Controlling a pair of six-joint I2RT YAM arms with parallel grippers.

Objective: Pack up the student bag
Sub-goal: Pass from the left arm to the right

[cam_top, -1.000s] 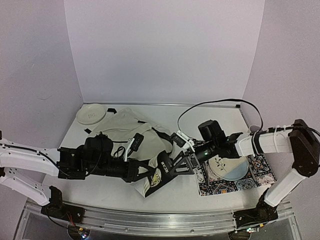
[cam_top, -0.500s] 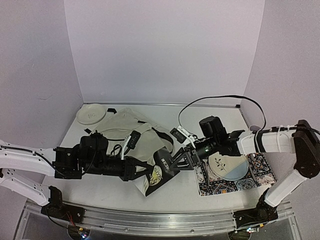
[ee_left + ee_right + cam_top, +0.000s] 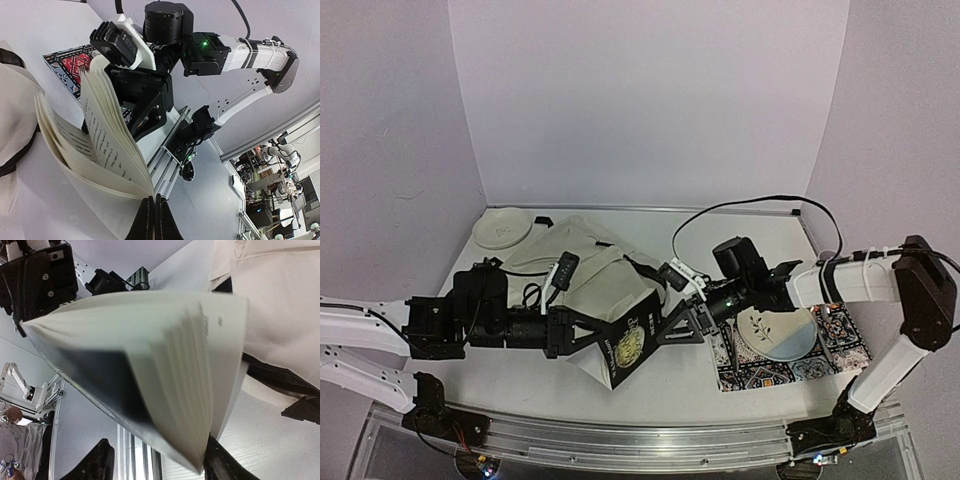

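The student bag (image 3: 588,268) is a cream fabric backpack lying at the middle left of the table, also seen at the right of the right wrist view (image 3: 280,305). In front of it a book (image 3: 630,345) with a black cover and a gold emblem stands tilted, its pages fanned (image 3: 100,135). My left gripper (image 3: 582,340) is shut on the book's lower edge, its fingers (image 3: 148,222) pressed together. My right gripper (image 3: 682,326) is open, its jaws straddling the book's (image 3: 165,365) right side. One finger (image 3: 220,462) touches the pages; the other stands apart.
A white plate (image 3: 502,228) sits at the back left. A leaf-patterned plate (image 3: 775,333) rests on a multicolour cloth mat (image 3: 820,368) at the right. A black cable (image 3: 750,204) loops over the back of the table. The metal rail (image 3: 640,440) runs along the near edge.
My left arm has drawn back to the left with the book, which has tipped up so its black cover faces the camera. My right gripper has followed slightly left, still around it.
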